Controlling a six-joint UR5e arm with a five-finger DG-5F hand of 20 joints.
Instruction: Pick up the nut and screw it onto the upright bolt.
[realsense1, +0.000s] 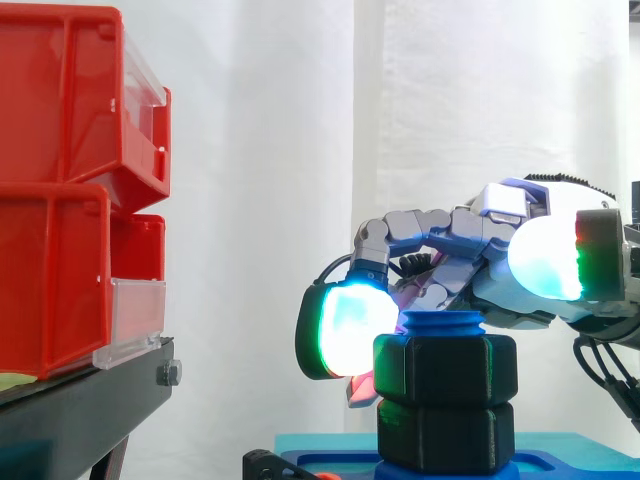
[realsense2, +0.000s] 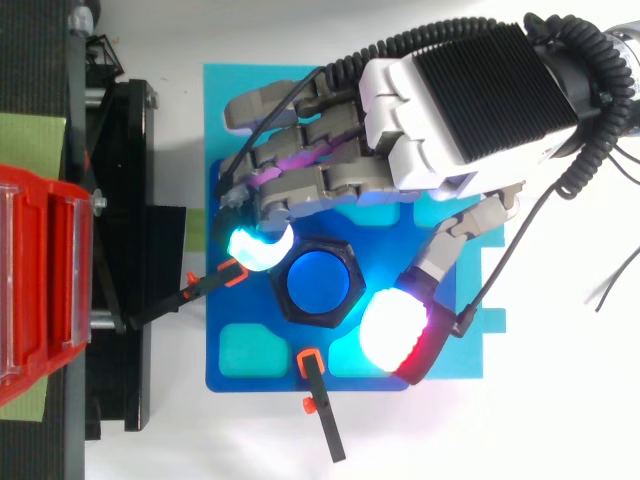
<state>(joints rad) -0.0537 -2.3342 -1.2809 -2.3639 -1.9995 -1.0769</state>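
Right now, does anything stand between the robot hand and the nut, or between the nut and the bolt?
Nothing visible does. The nut already sits on the upright bolt, and the robot hand is right beside it.

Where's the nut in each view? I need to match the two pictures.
Side view: nut sits low, right of centre, the upper black hexagon.
Top view: nut is at centre, a black hexagonal ring.
Shared landmark: the blue bolt tip poking up through it.
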